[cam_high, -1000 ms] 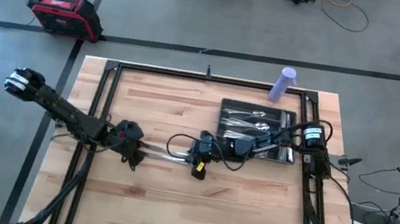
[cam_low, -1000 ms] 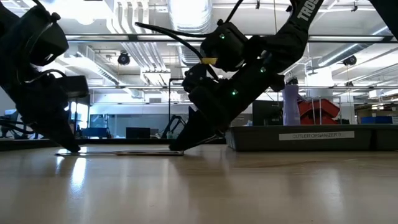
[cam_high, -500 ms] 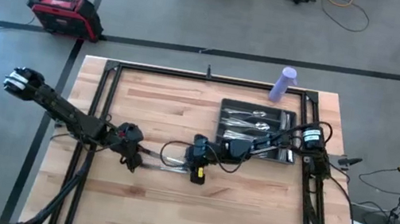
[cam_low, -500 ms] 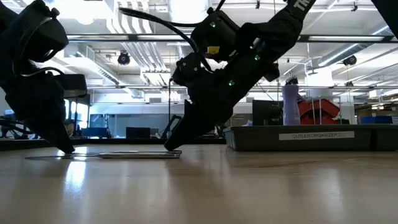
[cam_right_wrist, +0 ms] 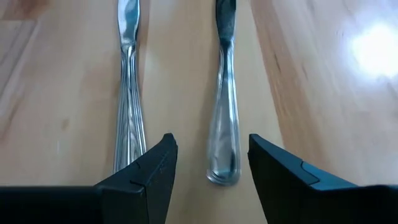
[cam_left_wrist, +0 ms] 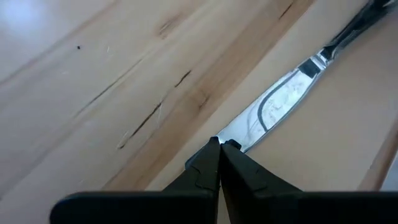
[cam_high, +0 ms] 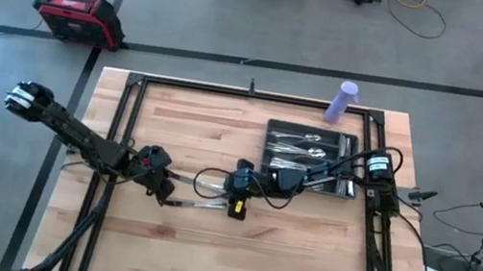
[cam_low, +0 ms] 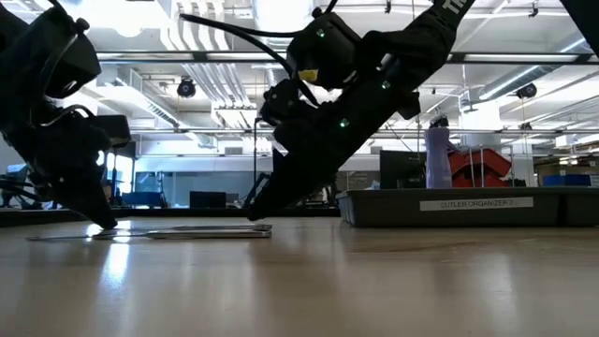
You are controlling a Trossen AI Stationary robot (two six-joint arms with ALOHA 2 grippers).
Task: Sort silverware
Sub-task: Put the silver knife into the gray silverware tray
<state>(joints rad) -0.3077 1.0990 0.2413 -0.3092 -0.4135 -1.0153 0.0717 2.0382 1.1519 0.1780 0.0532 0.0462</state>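
Two pieces of silverware lie side by side on the wooden table [cam_high: 301, 252], mid-table between the arms, their long axes running left to right in the high view. The right gripper [cam_right_wrist: 211, 163] hovers low with its jaws spread wide, and one handle [cam_right_wrist: 224, 130] points straight into the gap, its rounded end just ahead of the fingertips; the neighbouring handle [cam_right_wrist: 129, 118] runs parallel, in line with one finger. So the right arm looks nearer and squarely lined up along the axis. The left gripper [cam_left_wrist: 219, 149] sits at the far end, jaws pinched together right at a knife blade [cam_left_wrist: 280, 106]. More silverware already rests in the grey tray [cam_high: 266, 164] beyond.
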